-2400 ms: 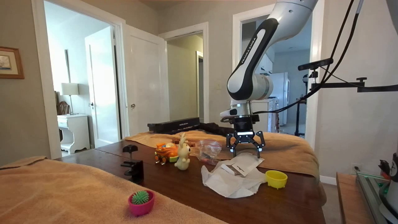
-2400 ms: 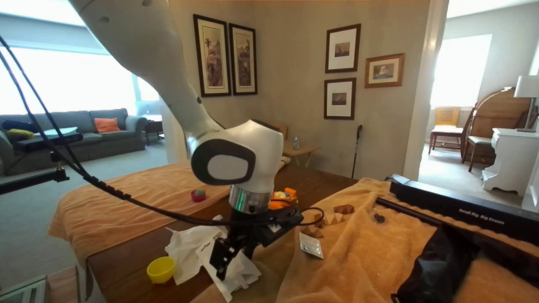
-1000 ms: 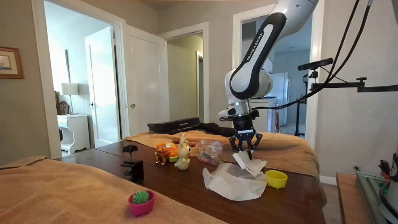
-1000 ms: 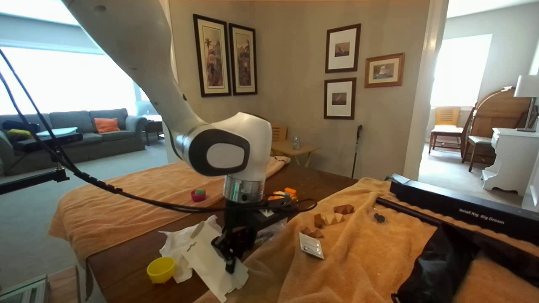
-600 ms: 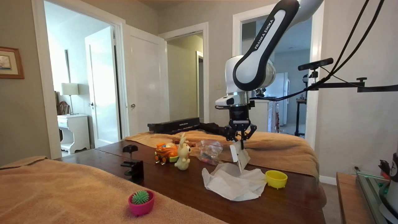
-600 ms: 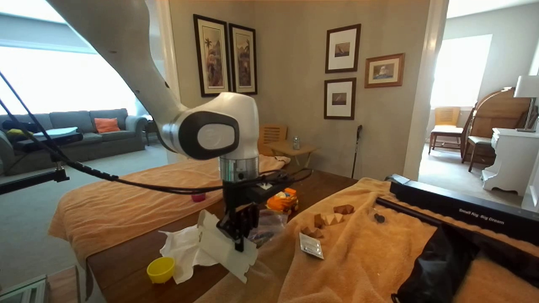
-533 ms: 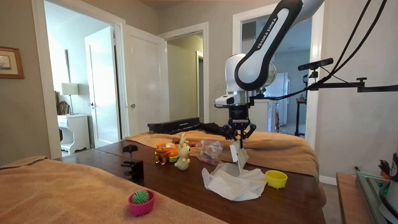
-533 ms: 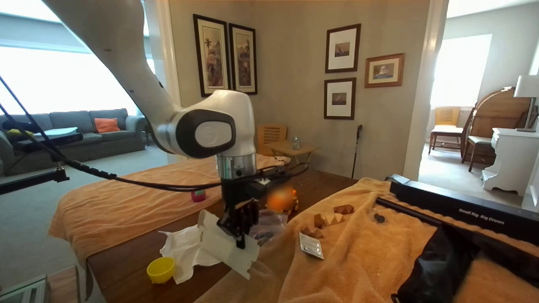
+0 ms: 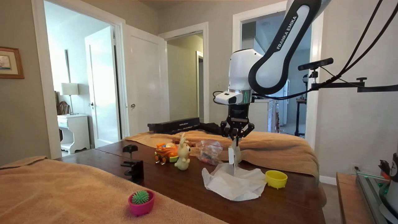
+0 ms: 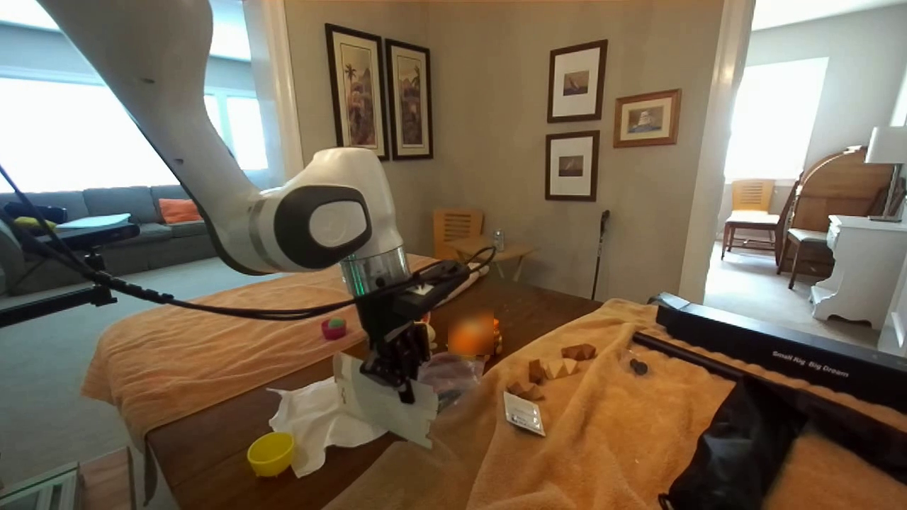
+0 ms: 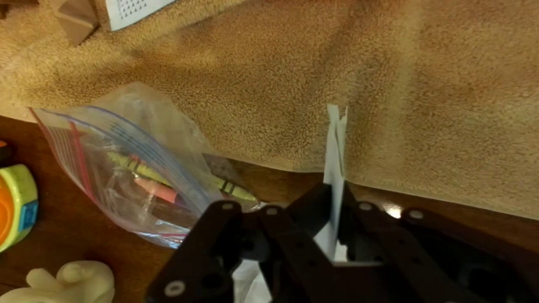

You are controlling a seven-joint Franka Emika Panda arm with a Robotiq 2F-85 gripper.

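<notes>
Near the crumpled tissue (image 9: 233, 188) | my gripper (image 9: 237, 143) pinched the folded white card (image 10: 386, 409) | lying down seconds earlier, it stood edge-up, so I judged the grip good

Both exterior views look slightly down across the worktop (image 9: 183, 189) from roughly opposite sides: in an exterior view the pink pot (image 9: 142, 209) sits near, a white door (image 9: 147, 71) beyond; in an exterior view the black box (image 10: 751, 347) sits near, framed pictures (image 10: 576, 81) beyond. The wrist view, much closer, points steeply down past the pincer (image 11: 334, 191) and shares the plastic bag (image 11: 139, 168) and towel (image 11: 273, 88) with both exterior views.
</notes>
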